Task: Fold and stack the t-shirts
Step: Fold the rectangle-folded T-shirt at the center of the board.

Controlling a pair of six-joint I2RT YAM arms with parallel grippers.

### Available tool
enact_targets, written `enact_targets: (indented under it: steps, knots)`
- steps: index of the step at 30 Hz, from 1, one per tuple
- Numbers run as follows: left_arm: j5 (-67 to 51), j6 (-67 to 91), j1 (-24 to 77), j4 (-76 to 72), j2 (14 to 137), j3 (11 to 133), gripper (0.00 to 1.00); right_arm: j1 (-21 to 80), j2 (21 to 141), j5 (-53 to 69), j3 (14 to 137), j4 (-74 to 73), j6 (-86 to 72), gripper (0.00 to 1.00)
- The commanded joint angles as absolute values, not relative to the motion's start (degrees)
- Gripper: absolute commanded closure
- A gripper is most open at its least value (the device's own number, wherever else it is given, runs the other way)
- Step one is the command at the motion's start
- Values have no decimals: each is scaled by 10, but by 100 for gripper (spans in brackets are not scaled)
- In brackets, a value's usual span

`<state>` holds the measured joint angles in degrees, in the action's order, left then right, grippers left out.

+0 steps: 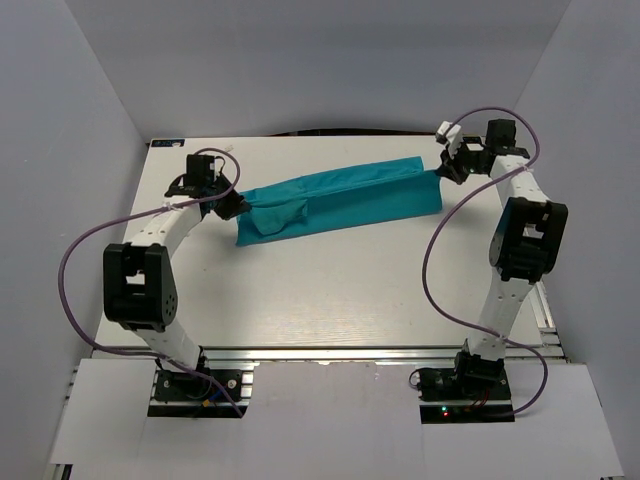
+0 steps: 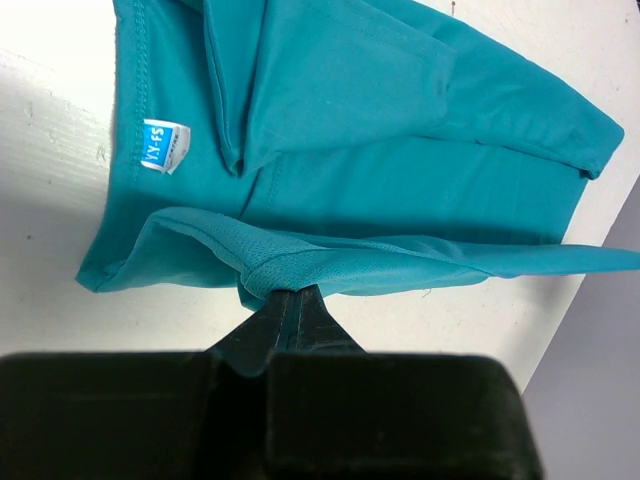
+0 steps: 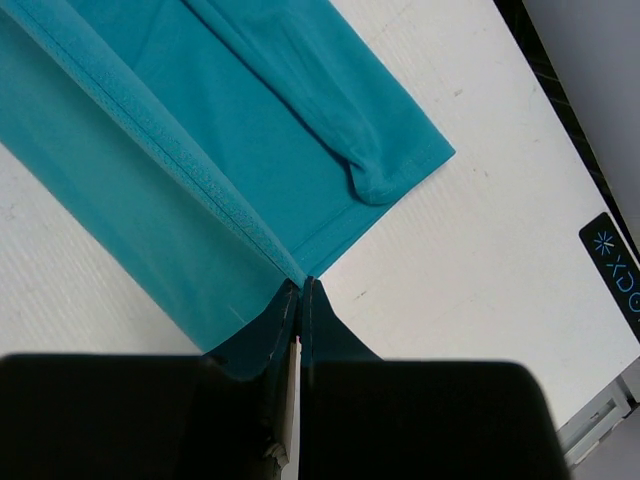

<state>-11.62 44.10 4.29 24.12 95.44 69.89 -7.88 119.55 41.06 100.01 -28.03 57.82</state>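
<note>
The teal t-shirt (image 1: 340,200) lies folded lengthwise in a long band across the far half of the table, stretched between the two grippers. My left gripper (image 1: 232,203) is shut on its left end, where a blue-white label (image 2: 163,146) shows; the pinched fold of the t-shirt (image 2: 330,160) sits at the fingertips of the left gripper (image 2: 286,290). My right gripper (image 1: 444,167) is shut on the t-shirt's right end, pinching a hemmed corner of the t-shirt (image 3: 200,130) at the tips of the right gripper (image 3: 303,281). The top layer is lifted off the layers below.
The white table (image 1: 330,290) is bounded by grey walls on the left, back and right. Purple cables loop beside both arms. A black strip with a blue mark (image 3: 615,262) runs along the table's far edge.
</note>
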Motion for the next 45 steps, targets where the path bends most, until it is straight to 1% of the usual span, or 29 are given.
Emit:
enact_targets:
  steps: [1,7,20,31,45]
  knots:
    - [-112,430,32,236,959,723,100,-79,1213,388,1050,-245,561,100]
    - [-111,428,25,236,981,735,100,-65,1257,370,1092,-244,555,100]
    - [-105,427,17,236,1044,773,100,-36,1309,322,1093,-201,544,100]
    - [-100,426,15,237,1066,789,100,-18,1339,293,1108,-155,528,100]
    - [-98,429,11,237,1087,806,100,-16,1354,271,1109,-132,518,100]
